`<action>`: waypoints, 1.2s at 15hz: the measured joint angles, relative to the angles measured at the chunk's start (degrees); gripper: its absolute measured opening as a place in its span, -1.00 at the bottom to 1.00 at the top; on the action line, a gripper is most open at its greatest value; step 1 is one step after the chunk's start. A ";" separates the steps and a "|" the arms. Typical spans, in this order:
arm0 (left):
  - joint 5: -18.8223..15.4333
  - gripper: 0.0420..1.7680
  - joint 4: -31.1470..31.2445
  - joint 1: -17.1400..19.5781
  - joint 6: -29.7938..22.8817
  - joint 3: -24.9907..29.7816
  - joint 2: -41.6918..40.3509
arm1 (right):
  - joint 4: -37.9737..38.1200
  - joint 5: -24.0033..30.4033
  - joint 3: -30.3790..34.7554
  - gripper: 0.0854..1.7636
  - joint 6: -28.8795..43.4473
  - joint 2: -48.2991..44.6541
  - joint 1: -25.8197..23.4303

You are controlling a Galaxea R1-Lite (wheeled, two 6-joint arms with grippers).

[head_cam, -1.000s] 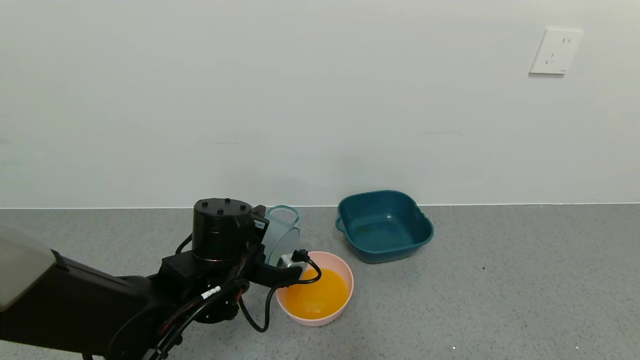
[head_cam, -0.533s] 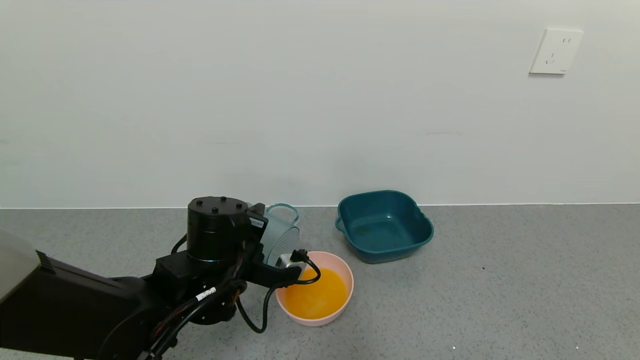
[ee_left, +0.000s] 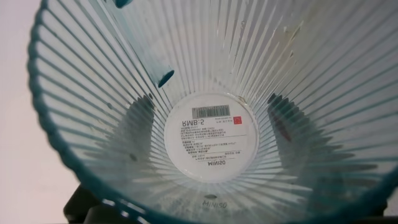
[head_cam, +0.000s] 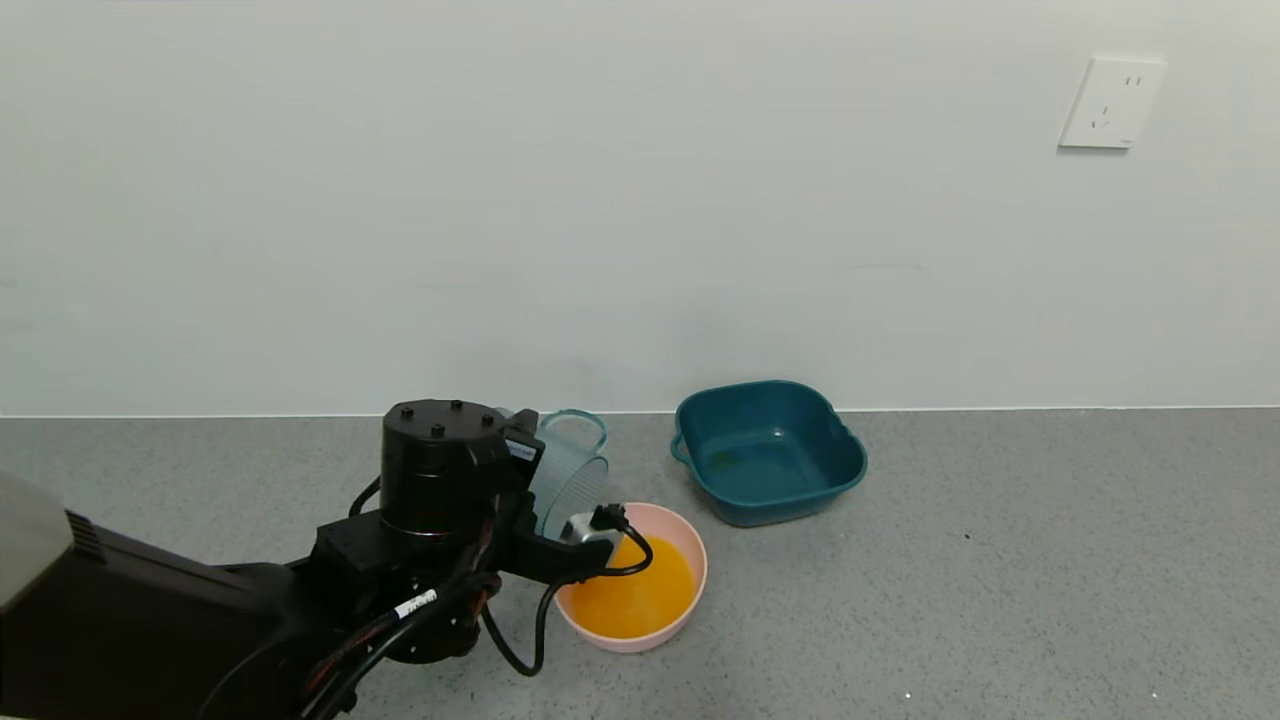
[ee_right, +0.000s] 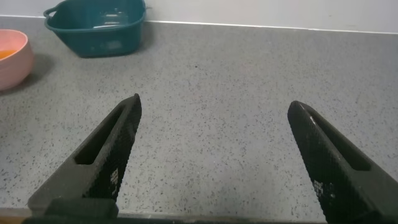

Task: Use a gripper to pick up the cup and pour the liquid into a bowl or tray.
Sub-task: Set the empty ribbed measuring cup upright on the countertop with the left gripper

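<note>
My left gripper (head_cam: 566,500) is shut on the cup (head_cam: 572,462), a ribbed pale blue-green tumbler. It holds the cup tilted, just above the left rim of the pink bowl (head_cam: 690,590). In the left wrist view I look into the cup (ee_left: 211,137): it is empty, with a white label on its base. The orange liquid (head_cam: 630,600) lies in the pink bowl. My right gripper (ee_right: 216,103) is open and empty over bare counter, out of the head view.
A dark teal basin (head_cam: 768,450) with side handles stands behind and to the right of the pink bowl, near the wall. Both the teal basin (ee_right: 96,25) and the pink bowl (ee_right: 9,59) show far off in the right wrist view. The grey counter (head_cam: 1000,560) stretches right.
My left gripper and the cup have shifted slightly to the right over the bowl's rim. The bowl, the liquid and the basin have not moved.
</note>
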 joint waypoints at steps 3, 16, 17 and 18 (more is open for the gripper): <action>-0.77 0.41 0.33 -0.11 -8.20 -0.11 0.00 | -0.02 -0.02 0.00 0.94 -0.02 0.00 0.00; -6.81 0.41 -1.13 -0.05 -61.66 4.91 -0.52 | -0.04 0.00 0.00 0.94 -0.02 0.00 0.00; -7.17 0.41 -1.19 0.16 -65.57 5.07 -0.79 | 0.00 0.00 0.00 0.94 0.00 0.00 0.00; -7.34 0.41 -1.22 0.33 -69.55 5.11 -1.10 | 0.00 0.00 0.00 0.94 -0.02 0.00 0.00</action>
